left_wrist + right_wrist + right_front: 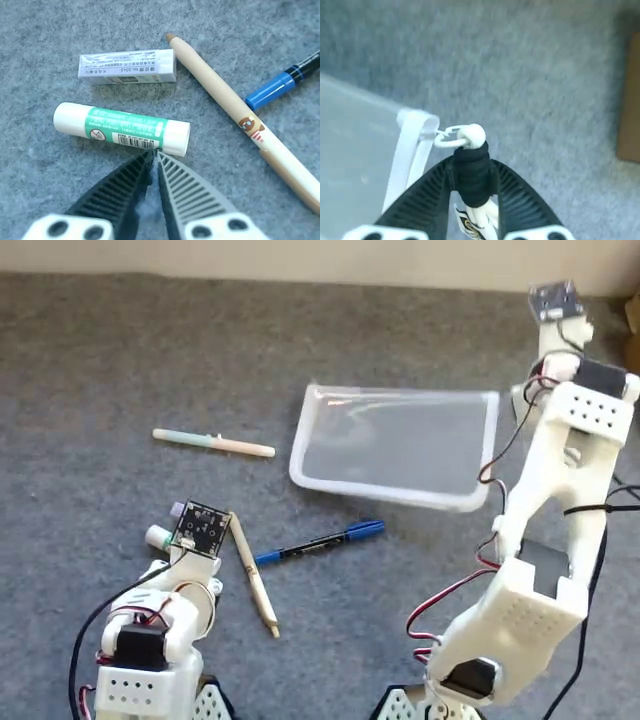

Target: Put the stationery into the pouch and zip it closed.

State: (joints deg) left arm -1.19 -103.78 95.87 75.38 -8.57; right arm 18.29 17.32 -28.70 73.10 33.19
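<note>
Table (120,360): grey, felt-like cover.

Pouch (395,445): translucent, lies flat towards the far right of the table. Long axis runs left-right in the high view, slightly tilted. Whether it is open, cannot tell.

Right gripper (471,160): at the pouch's right-hand end. Jaws clamped on the black pull (471,172), which hangs from the white zip strip at the pouch corner.

Beige pen (254,575): on the table just right of the left gripper. Long axis runs far-to-near, and the near end leans right.

Blue pen (320,543): between the beige pen and the pouch, apart from the pouch. Long axis roughly left-right, with the capped end raised towards the pouch and the other end just beside the beige pen.

Pastel pen (213,443): left of the pouch, apart from it. Long axis roughly left-right, green end away from the pouch, peach end towards it.

Glue stick (122,129): lies on its side under the left wrist, long axis crosswise to the jaws.

Left gripper (154,159): jaws drawn together to a thin slit, nothing between them, tips at the glue stick's side near one end.

Eraser (127,66): sleeved, just beyond the glue stick and roughly parallel to it, one end near the beige pen's end.
</note>
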